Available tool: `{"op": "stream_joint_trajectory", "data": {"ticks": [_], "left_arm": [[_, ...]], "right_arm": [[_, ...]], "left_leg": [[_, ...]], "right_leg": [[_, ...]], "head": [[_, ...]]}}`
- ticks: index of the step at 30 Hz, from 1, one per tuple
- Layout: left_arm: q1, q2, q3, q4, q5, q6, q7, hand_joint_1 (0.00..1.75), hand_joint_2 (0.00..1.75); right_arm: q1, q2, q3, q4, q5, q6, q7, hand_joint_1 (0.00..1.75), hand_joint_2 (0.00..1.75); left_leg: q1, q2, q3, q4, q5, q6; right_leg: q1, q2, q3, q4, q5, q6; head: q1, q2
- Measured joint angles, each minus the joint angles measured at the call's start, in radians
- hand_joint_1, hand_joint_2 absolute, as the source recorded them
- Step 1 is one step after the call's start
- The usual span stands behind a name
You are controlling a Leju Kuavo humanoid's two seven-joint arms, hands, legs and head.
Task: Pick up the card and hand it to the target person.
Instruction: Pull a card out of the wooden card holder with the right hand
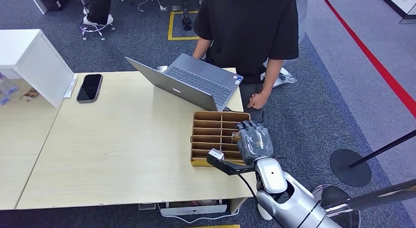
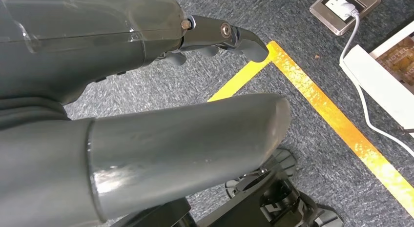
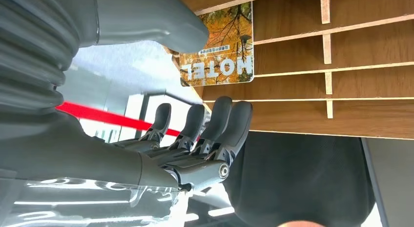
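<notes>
Orange-leaved hotel card (image 3: 218, 51) sits in the slotted wooden organiser box (image 1: 208, 132) at the pale bench's (image 1: 122, 154) near right corner. Your right hand (image 1: 255, 142) hovers over it, thumb beside the card, fingers (image 3: 219, 124) apart, gripping nothing. Your left hand (image 2: 146, 114) hangs over carpet, empty. The person in the black T-shirt (image 1: 250, 27) stands just beyond.

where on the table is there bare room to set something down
The widest free patch is the pale tabletop between the phone, the laptop and the wooden card tray, down to the near edge. It is crowded at the tray's right end, where the right hand hovers beside the hotel card.
</notes>
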Motion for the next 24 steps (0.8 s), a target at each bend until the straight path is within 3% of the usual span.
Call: {"op": "stream_joint_trajectory", "data": {"ticks": [7, 16, 24], "left_arm": [[0.000, 0.000, 0.000, 0.000, -0.012, 0.000, 0.001, 0.00, 0.00], [0.000, 0.000, 0.000, 0.000, -0.012, 0.000, 0.001, 0.00, 0.00], [0.000, 0.000, 0.000, 0.000, -0.012, 0.002, 0.001, 0.00, 0.00]], "right_arm": [[0.000, 0.005, 0.009, -0.001, 0.079, 0.013, 0.006, 0.75, 1.75], [0.000, 0.012, 0.021, -0.003, 0.084, 0.018, 0.005, 0.86, 1.75], [0.000, 0.014, 0.022, -0.003, 0.067, 0.020, 0.001, 0.77, 1.75]], "left_leg": [[0.000, 0.000, 0.000, 0.000, 0.000, 0.000], [0.000, 0.000, 0.000, 0.000, 0.000, 0.000], [0.000, 0.000, 0.000, 0.000, 0.000, 0.000]], "right_leg": [[0.000, 0.000, 0.000, 0.000, 0.000, 0.000], [0.000, 0.000, 0.000, 0.000, 0.000, 0.000], [0.000, 0.000, 0.000, 0.000, 0.000, 0.000]], "head": [[0.000, 0.000], [0.000, 0.000], [0.000, 0.000]]}}
